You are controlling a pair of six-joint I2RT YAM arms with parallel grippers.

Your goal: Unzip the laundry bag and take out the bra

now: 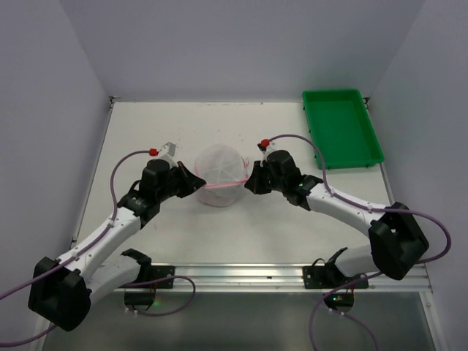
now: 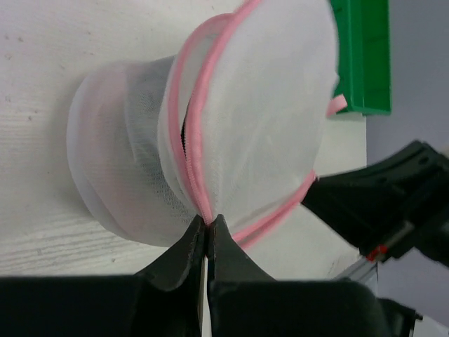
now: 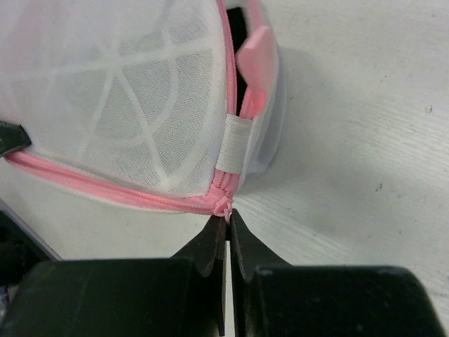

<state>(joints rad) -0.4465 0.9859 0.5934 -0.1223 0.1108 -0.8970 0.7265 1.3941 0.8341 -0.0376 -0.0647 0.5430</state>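
Observation:
The laundry bag (image 1: pixel 219 174), white mesh with a pink zip rim, sits mid-table between both grippers. My left gripper (image 1: pixel 196 182) is shut on the pink rim at the bag's left side; in the left wrist view the fingertips (image 2: pixel 208 223) pinch the rim of the bag (image 2: pixel 252 119). My right gripper (image 1: pixel 252 180) is shut on the pink zip pull (image 3: pixel 226 206) at the right end of the bag (image 3: pixel 126 105). The two halves gape a little, showing a dark gap (image 3: pixel 238 35). A pink tab (image 3: pixel 255 55) sticks out there. The bra is hidden inside the mesh.
A green rectangular tray (image 1: pixel 341 127) stands at the back right of the table; its edge also shows in the left wrist view (image 2: pixel 361 56). A small metal bracket (image 1: pixel 167 146) is mounted on the left gripper. Grey walls close in the table on three sides.

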